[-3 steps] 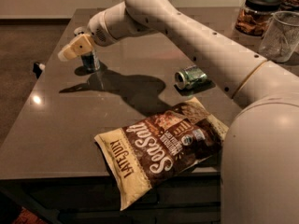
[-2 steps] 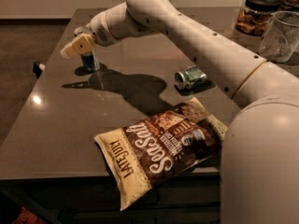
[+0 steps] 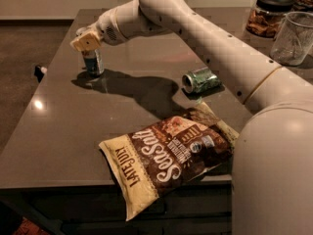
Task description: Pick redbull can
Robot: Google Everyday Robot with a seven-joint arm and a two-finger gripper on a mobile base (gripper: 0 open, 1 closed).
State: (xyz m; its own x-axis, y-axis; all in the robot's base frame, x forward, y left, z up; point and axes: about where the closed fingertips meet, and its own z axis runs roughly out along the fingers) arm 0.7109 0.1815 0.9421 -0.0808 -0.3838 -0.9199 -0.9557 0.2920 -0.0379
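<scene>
Here the redbull can point(image 3: 93, 62) stands upright on the dark table point(image 3: 58, 131), directly under the gripper point(image 3: 87, 42), which covers its top; whether the gripper grasps it I cannot tell. Well apart to the gripper's right lies a green can point(image 3: 200, 80), and further a Late July chips bag point(image 3: 166, 160).

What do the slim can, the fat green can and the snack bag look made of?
The slim silver-and-blue can, upright at the tool: likely metal, glossy glints. The fat green can, lying on its side: metal, shiny silver rim. The brown-and-cream snack bag: probably plastic film, crinkled with soft sheen.
</scene>
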